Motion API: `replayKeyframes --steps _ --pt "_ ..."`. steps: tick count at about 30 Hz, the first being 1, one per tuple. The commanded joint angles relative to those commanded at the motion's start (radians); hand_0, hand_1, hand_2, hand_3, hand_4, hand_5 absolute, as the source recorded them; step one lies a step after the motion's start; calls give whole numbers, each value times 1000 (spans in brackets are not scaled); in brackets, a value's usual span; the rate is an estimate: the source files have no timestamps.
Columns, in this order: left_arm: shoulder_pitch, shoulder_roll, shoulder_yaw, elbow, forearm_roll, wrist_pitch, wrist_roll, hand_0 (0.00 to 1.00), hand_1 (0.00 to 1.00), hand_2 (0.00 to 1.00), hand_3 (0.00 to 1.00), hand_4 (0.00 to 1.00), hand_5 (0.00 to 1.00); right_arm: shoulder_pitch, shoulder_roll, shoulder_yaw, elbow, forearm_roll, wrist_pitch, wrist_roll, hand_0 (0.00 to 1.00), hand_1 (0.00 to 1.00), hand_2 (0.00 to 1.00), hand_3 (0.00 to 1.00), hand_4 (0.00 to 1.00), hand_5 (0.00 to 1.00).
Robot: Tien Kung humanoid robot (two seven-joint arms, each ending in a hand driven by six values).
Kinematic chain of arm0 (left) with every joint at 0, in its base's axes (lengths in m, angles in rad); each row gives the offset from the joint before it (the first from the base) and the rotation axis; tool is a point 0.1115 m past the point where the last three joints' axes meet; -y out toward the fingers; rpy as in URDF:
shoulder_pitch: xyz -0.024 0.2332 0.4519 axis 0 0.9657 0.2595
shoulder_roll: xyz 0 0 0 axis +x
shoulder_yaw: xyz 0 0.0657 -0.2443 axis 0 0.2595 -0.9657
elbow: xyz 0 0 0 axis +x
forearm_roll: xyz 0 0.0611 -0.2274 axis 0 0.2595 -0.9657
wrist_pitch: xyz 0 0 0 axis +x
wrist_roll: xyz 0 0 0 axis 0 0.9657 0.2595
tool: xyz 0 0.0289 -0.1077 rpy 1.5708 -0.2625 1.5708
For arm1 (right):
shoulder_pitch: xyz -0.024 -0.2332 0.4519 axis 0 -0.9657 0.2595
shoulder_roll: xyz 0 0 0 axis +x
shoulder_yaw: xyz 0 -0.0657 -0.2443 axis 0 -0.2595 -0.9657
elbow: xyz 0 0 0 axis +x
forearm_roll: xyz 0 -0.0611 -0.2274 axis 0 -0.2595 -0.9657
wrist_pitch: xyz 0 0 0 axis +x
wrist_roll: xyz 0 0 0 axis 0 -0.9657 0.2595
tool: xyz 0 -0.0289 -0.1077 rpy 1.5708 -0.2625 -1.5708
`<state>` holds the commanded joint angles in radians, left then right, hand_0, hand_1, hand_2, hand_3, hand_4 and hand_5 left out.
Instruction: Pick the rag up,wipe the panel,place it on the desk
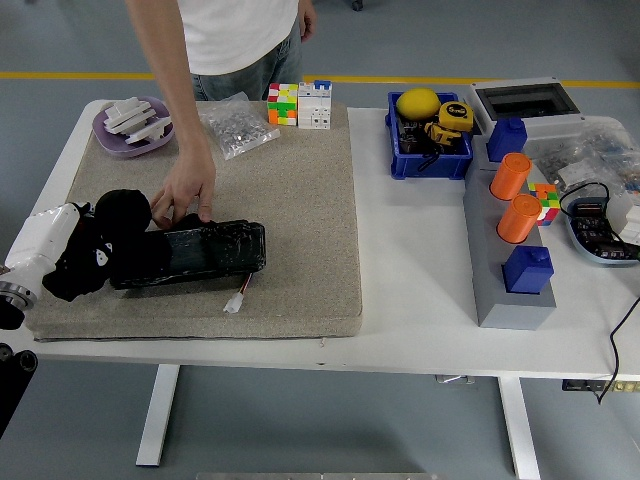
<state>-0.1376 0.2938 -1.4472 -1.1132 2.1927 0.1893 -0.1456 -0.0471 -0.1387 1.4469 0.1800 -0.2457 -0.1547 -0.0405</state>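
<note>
Head view: our left hand (75, 262) fingers bunch the soft, limp black rag (122, 215) at the glossy black panel's (190, 256) left end.

left hand (85, 262) — black fingers, white casing, metal wrist ring | person (232, 35) — white T-shirt, jeans

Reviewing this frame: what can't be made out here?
Head view only:
- Left hand: black fingers merge with the black rag, so the grip is unreadable.
- Left arm: cut off by the picture's left edge.
- Panel: its left end is hidden under hand and rag.
- Person's hand: whether it presses the panel is unclear.
- Right arm: out of view.
</note>
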Motion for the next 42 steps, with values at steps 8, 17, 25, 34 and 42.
replayKeyframes --steps 8,17,25,34,42 --pt "-7 -7 58 -28 -5 1 3 294 227 461 457 441 2 0 0 -2 0 2 1 0 757 661 669 611 998 478" --pt "-41 -10 183 -68 -20 -1 10 294 228 462 458 448 2 2 -2 0 0 -1 -1 -1 757 661 670 613 998 478" --pt "-75 -11 263 -68 -33 0 8 294 228 462 458 448 2 4 -5 -2 0 -1 -1 -2 757 661 670 612 998 479" --pt "-104 -22 372 -94 -40 -2 14 296 229 465 462 462 2 8 -7 5 0 -13 1 -2 757 661 670 612 998 478" --pt "-115 -33 420 -113 -52 -2 15 297 229 464 462 460 2 8 -8 1 0 -9 2 -1 757 661 670 612 998 478"
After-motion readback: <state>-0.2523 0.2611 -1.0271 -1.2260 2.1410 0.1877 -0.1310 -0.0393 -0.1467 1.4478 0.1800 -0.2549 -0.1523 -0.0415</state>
